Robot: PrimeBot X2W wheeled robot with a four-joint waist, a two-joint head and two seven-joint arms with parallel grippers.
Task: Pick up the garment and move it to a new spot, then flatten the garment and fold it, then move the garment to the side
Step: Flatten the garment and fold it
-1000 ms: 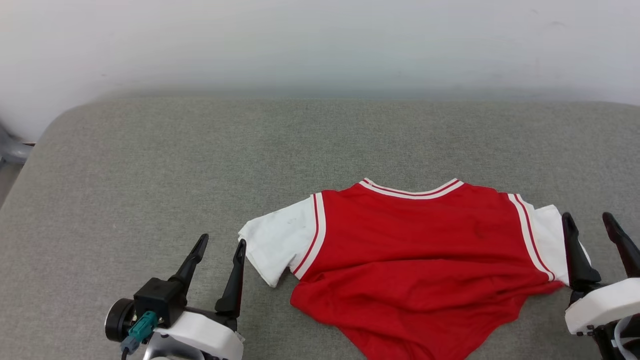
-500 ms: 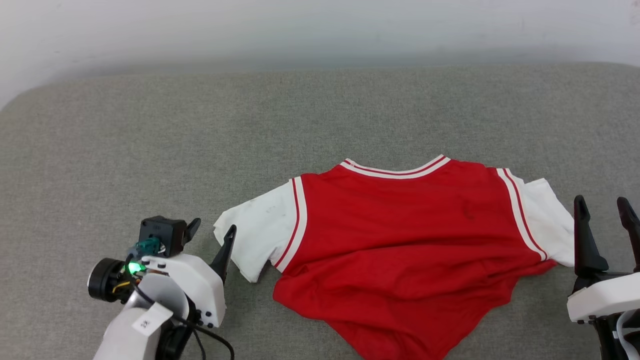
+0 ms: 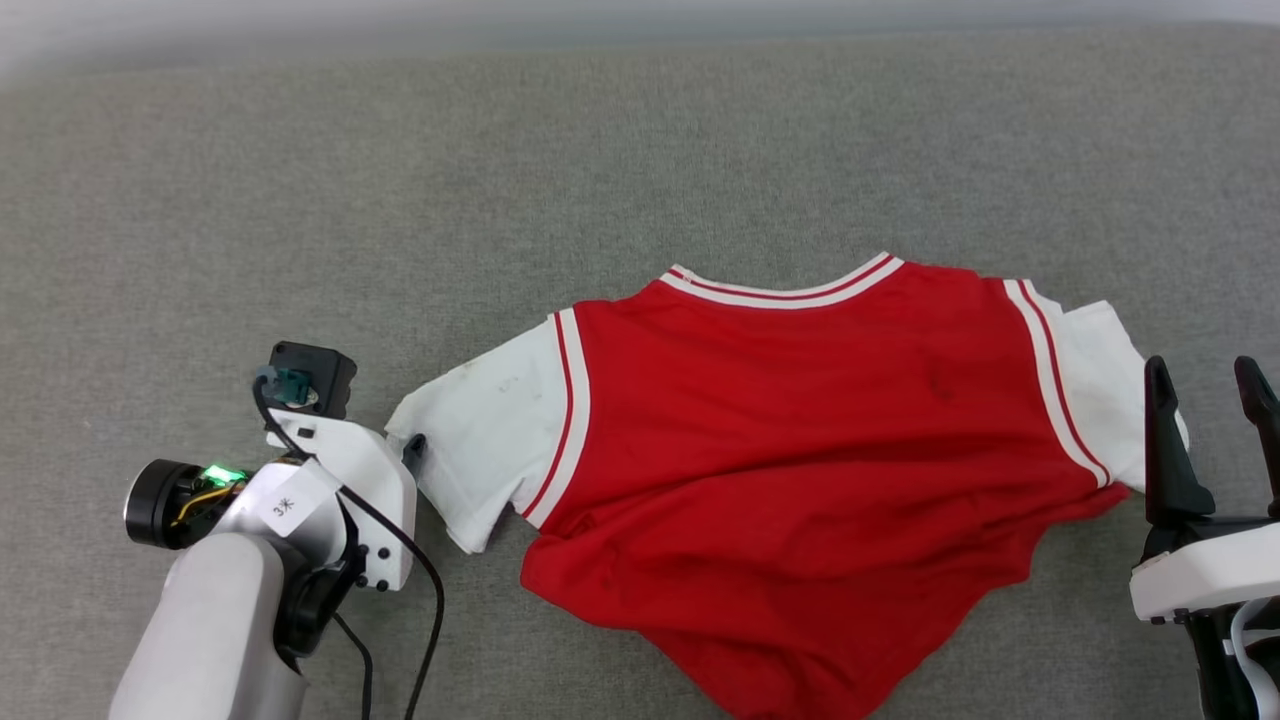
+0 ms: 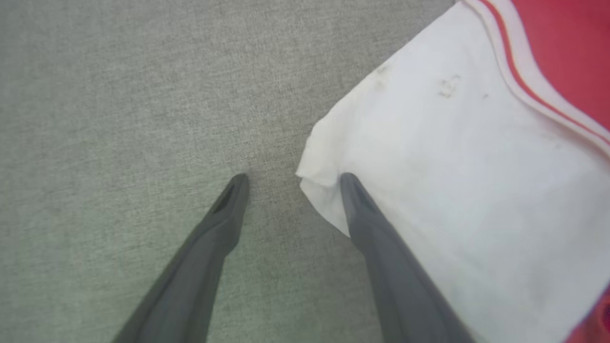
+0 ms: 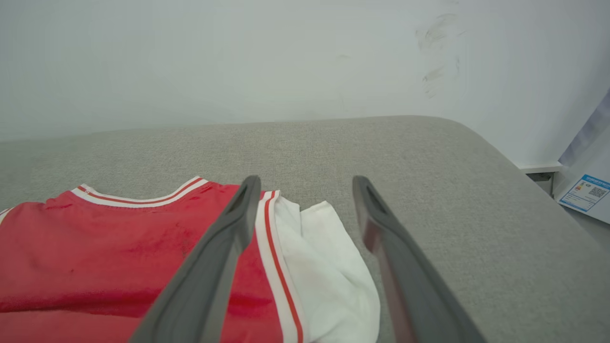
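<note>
Left arm (image 3: pixel 210 620): has swung in to the shirt (image 3: pixel 780 440), at its white sleeve (image 4: pixel 452 166).
Cushion (image 3: pixel 300 180): grey, under everything.
Shirt: red, rumpled, lying right of centre (plain side up).
Left gripper (image 4: pixel 290 178): fingers spread, one tip over the sleeve corner.
Right gripper (image 5: pixel 306 180): fingers spread, at the other sleeve.

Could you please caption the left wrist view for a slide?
Open left gripper at a white sleeve corner of the garment, one finger over fabric, one over grey upholstery.

Brought the left gripper (image 4: pixel 294 177) forward and tipped it down astride the corner of the white sleeve (image 4: pixel 452 166) of the garment (image 3: pixel 780 420); tilted head camera downward.
</note>
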